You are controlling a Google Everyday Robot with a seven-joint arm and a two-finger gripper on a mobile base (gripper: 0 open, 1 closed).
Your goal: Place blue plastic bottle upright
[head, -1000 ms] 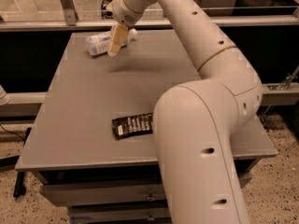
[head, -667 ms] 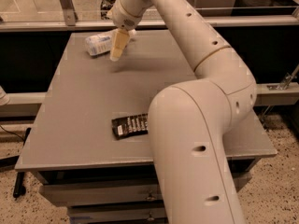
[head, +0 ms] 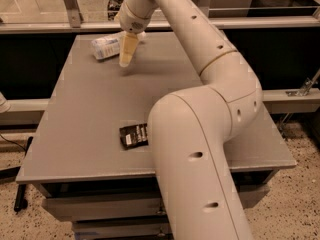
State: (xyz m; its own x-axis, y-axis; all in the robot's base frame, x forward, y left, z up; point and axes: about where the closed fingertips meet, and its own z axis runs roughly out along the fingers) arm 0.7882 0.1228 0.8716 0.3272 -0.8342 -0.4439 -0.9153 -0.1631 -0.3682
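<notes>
The blue plastic bottle (head: 107,47) lies on its side at the far left of the grey table (head: 85,114), pale blue-and-white label showing. My gripper (head: 125,61) hangs point-down from the long cream arm, just right of the bottle and in front of it, its tip close above the tabletop. It holds nothing that I can see. The bottle's right end is partly hidden behind the gripper.
A dark snack packet (head: 134,135) lies near the table's front, beside my arm's big lower link (head: 195,159). A glass rail with a metal post (head: 70,6) runs behind the table. Speckled floor (head: 300,204) lies to the right.
The gripper has moved slightly lower, staying beside the bottle. The bottle has not moved.
</notes>
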